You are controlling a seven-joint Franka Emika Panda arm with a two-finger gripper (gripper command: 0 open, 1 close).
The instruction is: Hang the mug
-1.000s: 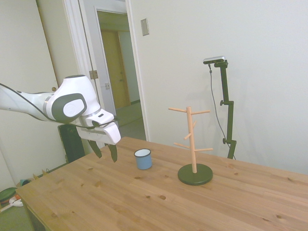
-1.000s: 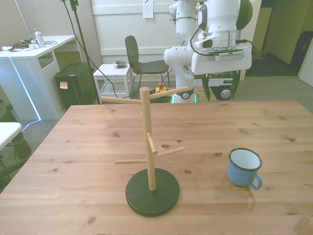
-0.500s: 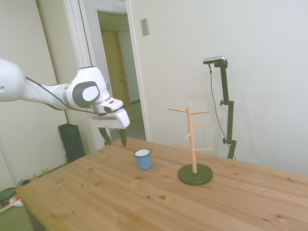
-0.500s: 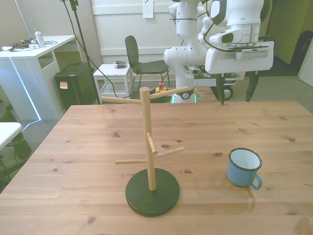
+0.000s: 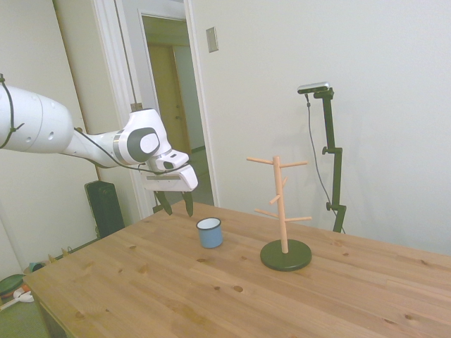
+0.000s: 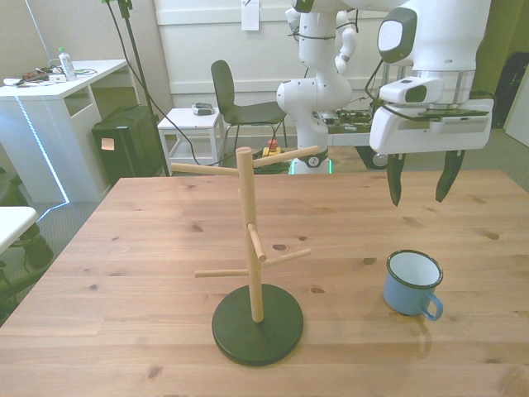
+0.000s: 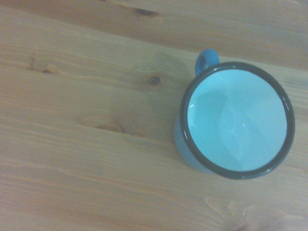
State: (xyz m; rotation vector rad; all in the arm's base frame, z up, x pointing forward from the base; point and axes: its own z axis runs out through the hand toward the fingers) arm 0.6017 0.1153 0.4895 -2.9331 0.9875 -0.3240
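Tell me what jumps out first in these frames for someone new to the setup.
The white arm's gripper hangs open above the wooden table, up and behind the mug, touching nothing. The small light-blue mug stands upright at the front view's right, handle toward the lower right. At the front view's left of it rises the wooden peg stand on its dark round base, every peg bare.

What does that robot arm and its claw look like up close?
The arm is glossy white with rounded, bulging segments and grey oval caps at the joints. A thin black cable runs along it. The gripper has a boxy white body and two slim, dark, tapering fingers.
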